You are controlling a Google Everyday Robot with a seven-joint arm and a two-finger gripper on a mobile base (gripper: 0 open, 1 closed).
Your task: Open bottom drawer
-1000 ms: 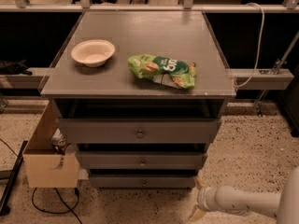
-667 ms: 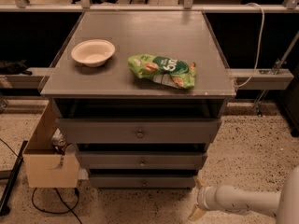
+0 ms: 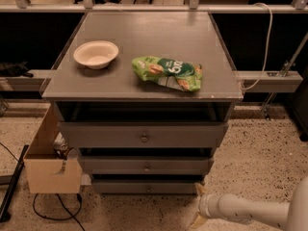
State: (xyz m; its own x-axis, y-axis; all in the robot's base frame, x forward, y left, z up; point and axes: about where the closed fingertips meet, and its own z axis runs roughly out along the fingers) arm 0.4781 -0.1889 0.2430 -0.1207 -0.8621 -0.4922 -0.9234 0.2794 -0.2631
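Observation:
The bottom drawer is the thinnest of three dark grey drawer fronts, lowest on the cabinet, with a small round knob at its centre. It sits flush and closed. My gripper is low on the right, just off the drawer's right end and near the floor, on a white forearm. Its two yellowish fingertips stand apart, open and holding nothing, not touching the knob.
The middle drawer and the top drawer are above it. On the cabinet top lie a white bowl and a green snack bag. A cardboard box and cables sit on the floor at left.

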